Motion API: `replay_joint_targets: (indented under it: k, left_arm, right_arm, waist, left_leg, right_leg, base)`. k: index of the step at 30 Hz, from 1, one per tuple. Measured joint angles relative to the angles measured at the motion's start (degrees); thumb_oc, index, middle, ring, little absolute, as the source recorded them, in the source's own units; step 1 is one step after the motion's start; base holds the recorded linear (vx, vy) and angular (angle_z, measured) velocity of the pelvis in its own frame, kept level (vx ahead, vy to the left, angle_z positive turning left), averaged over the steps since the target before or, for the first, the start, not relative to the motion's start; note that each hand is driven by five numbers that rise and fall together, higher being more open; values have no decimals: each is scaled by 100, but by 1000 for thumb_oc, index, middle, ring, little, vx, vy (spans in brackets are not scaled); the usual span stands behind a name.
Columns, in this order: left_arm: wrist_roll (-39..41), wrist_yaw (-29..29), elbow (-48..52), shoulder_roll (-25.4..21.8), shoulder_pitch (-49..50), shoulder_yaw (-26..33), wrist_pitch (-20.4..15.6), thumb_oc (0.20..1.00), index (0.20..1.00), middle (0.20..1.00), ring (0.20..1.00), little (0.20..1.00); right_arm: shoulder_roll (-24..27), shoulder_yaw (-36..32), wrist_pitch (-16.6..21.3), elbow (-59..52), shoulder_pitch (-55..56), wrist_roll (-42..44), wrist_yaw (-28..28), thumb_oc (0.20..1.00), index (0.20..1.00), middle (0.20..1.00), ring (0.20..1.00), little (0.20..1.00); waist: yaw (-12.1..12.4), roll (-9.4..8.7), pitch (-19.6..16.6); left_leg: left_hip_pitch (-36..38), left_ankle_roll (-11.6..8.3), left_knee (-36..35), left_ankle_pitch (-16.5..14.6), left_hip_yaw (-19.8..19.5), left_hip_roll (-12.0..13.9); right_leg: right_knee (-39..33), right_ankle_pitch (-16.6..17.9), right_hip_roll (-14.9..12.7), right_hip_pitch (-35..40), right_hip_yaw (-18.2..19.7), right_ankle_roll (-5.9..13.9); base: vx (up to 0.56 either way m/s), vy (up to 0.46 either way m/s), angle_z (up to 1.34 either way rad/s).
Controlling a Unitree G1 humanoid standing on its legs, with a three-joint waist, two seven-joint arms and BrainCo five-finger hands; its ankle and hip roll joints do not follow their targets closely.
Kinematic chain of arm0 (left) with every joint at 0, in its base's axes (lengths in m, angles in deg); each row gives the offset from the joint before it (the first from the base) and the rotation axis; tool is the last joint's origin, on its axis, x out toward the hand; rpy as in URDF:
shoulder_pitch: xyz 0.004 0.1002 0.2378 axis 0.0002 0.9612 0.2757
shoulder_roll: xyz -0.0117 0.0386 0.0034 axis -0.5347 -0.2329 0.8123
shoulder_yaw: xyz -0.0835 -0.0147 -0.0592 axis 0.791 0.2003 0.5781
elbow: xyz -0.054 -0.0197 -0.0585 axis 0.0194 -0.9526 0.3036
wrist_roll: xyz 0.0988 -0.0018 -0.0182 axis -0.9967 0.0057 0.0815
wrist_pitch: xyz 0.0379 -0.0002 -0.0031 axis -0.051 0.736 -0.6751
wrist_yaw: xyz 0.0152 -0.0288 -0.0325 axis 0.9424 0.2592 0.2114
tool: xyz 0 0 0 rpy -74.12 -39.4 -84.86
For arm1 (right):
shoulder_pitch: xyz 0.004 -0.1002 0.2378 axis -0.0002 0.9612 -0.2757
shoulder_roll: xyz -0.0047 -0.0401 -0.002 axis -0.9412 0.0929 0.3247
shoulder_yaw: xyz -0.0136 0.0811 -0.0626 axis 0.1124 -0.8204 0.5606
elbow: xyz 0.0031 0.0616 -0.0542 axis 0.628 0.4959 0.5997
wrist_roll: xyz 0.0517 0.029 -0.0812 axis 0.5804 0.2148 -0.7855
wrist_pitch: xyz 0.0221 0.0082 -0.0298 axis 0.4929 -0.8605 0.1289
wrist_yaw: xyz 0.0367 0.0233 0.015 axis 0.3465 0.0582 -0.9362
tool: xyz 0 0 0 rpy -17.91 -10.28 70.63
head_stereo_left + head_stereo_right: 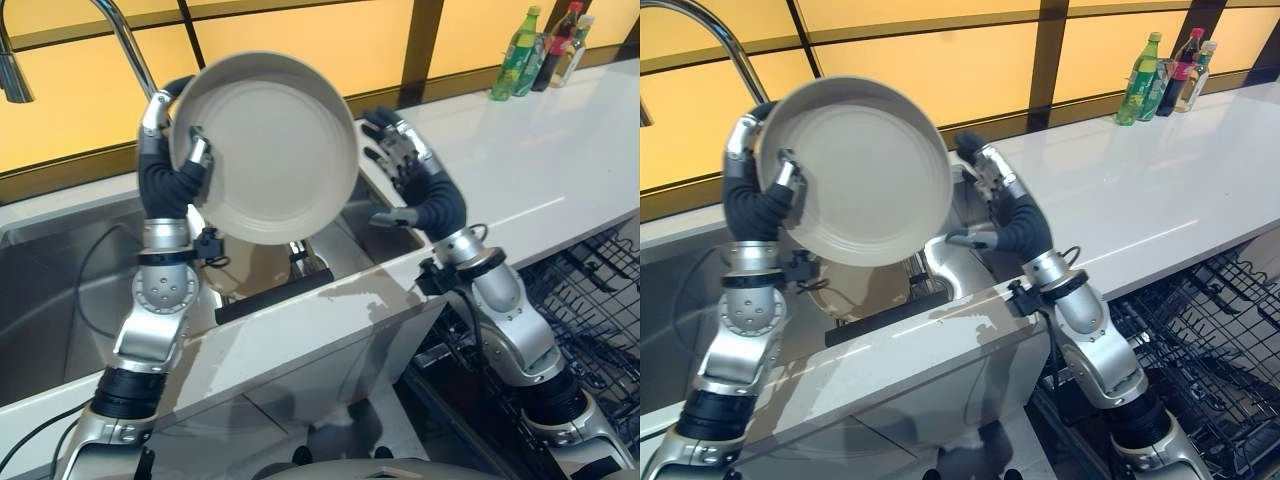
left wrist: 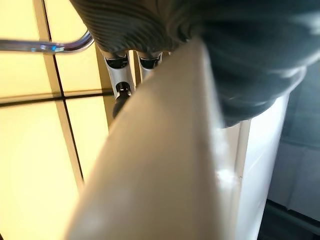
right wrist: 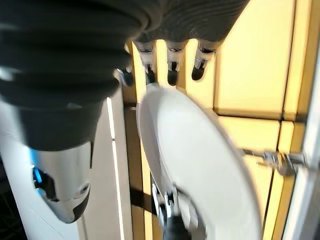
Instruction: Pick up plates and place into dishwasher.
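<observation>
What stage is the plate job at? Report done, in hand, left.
Done: the plate is lifted above the sink. In hand: the left hand grips its rim, while the right hand is open beside it. Left: carrying it to the dishwasher rack, which shows no plate in its visible part.

Grey plate raised on edge above the sink

The plate (image 1: 265,150) is round, pale grey-beige, with a raised rim and a flat middle. It stands almost upright in the air, its inner face toward the camera. The left hand (image 1: 190,150) pinches its rim. The dishwasher (image 1: 590,300) is open at the lower right, its dark wire rack showing.
</observation>
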Motion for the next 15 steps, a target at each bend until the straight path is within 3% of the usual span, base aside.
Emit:
replay_joint_targets:
  k: [15]
  left_arm:
    - [-762, 419, 155, 51, -1, -95, -71, 200, 200, 200, 200, 200]
  right_arm:
    - [-289, 245, -236, 5, -233, 1225, 361, 1000, 1000, 1000, 1000, 1000]
  waist:
    - [147, -152, -250]
  left_leg:
    - [-50, -10, -1, -7, -79, -22]
  right_leg:
    - [-19, -7, -6, 5, -79, -15]
  base:
    - [0, -4, 2]
